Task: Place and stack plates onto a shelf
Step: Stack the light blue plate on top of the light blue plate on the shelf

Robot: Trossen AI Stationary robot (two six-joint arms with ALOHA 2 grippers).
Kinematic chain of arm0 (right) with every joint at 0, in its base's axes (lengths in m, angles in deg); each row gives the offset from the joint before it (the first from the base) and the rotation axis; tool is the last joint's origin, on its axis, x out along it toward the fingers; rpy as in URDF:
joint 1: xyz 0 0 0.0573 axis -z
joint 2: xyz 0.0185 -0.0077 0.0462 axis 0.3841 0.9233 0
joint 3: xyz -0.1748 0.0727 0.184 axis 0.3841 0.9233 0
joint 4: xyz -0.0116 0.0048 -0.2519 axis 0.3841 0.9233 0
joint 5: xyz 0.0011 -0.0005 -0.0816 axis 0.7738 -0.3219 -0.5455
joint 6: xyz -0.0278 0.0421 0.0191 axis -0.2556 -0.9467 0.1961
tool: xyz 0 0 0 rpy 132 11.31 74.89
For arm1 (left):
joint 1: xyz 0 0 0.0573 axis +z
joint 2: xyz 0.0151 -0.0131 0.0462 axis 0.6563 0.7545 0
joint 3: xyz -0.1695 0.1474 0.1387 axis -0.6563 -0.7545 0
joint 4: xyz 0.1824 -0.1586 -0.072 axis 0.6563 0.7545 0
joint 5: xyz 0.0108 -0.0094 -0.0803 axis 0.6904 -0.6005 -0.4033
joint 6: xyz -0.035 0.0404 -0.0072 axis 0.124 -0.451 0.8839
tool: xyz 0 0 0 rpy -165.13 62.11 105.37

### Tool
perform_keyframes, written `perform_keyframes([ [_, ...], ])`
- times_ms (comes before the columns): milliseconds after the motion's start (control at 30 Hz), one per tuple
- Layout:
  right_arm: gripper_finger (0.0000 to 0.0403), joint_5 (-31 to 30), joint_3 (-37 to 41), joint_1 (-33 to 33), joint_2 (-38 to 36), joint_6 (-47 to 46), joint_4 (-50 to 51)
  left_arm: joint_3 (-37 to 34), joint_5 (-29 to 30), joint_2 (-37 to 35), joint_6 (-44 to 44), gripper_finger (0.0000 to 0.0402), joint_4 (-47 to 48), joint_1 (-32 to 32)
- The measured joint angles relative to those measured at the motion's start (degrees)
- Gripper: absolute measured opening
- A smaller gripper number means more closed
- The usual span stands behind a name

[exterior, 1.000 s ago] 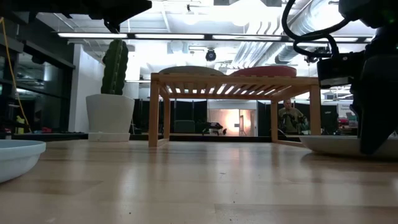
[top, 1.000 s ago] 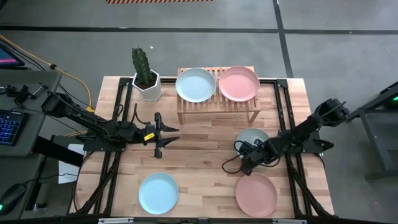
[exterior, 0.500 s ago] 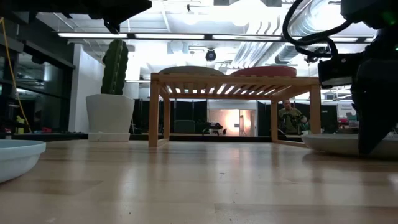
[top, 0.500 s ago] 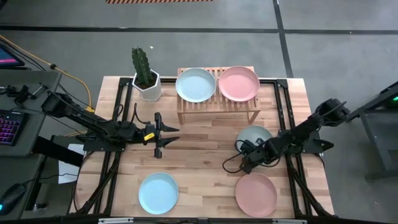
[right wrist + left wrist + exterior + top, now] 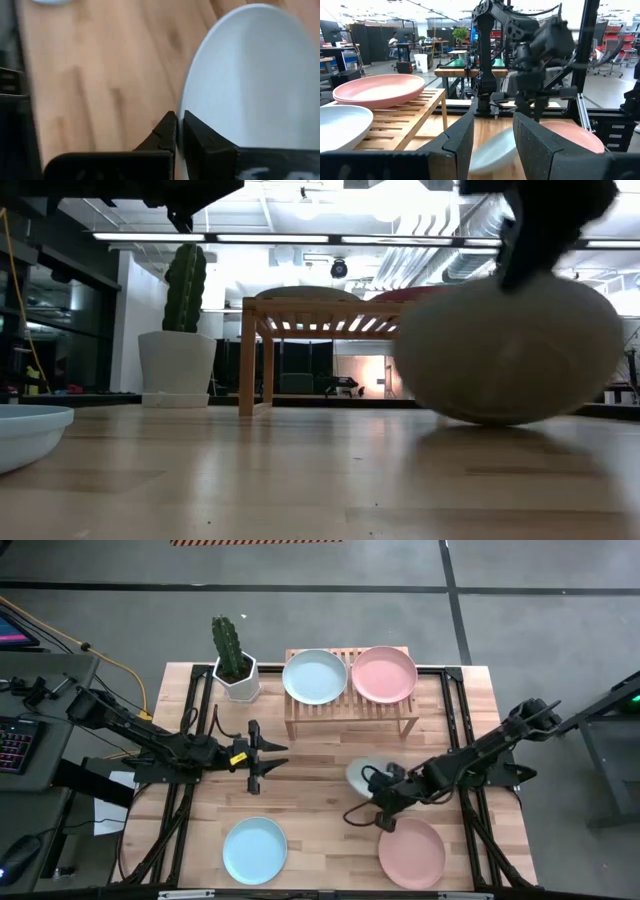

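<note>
High view: right pincer (image 5: 381,802) grips green plate (image 5: 362,774), seemingly tilted on edge.

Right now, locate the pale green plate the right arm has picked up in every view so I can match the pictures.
High view: the pale green plate sits right of center, in front of the wooden shelf.
Low view: it fills the right side, tilted on edge.
Left wrist view: low center, between that arm's own fingers.
Right wrist view: upper right, rim pinched in the right gripper, jaws shut.
Shared landmark: the shelf, except in the right wrist view.
</note>
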Motion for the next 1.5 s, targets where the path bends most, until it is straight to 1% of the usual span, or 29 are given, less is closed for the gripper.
perform_keyframes([
  [133,0.0,1.8,-2.8,0.0,0.0,8.6,-6.7,0.0,0.0,0.0,0.0,0.0128,-0.4,0.0],
  [233,0.0,3.1,-4.0,0.0,0.0,12.6,-10.4,0.0,0.0,0.0,0.0,0.0128,-0.4,0.0],
  [333,0.0,2.9,-6.0,0.0,0.0,16.4,-11.6,0.0,0.0,-0.1,-0.4,0.0128,-0.7,0.0],
  [433,0.0,1.4,-9.6,0.0,0.0,21.5,-11.7,0.0,0.0,-1.6,-2.1,0.0128,-0.4,-1.0],
  [567,0.0,-0.7,-16.7,0.8,0.0,31.1,-11.6,0.0,0.5,-5.5,-5.1,0.0128,0.6,-3.5],
  [667,0.0,-2.1,-22.7,2.6,0.0,38.8,-9.9,0.1,1.9,-7.9,-6.5,0.0128,1.3,-5.3],
  [767,0.0,-4.7,-27.2,5.7,-0.1,45.9,-8.1,0.0,3.5,-8.8,-7.1,0.0128,3.2,-6.3],
  [833,0.0,-6.7,-28.7,9.0,-0.1,49.8,-7.5,0.1,5.0,-8.7,-7.1,0.0128,3.9,-6.5],
  [900,0.0,-7.5,-28.9,13.0,0.0,52.7,-7.5,0.1,6.1,-8.5,-7.1,0.0128,3.8,-6.5],
  [1000,0.0,-7.7,-28.9,19.4,0.9,55.5,-6.7,0.0,6.1,-8.2,-7.1,0.0128,4.0,-6.4],
  [1200,0.0,-7.6,-28.9,30.1,5.4,64.1,-6.8,0.1,6.1,-8.2,-7.1,0.0128,4.9,-6.4],
  [1333,0.0,-7.4,-28.9,34.4,10.1,70.7,-6.8,0.0,6.1,-8.2,-6.7,0.0128,6.9,-6.4],
  [1500,0.0,-7.2,-29.3,36.6,15.2,75.3,-7.5,0.1,8.0,-8.2,-5.4,0.0128,8.8,-6.4],
])
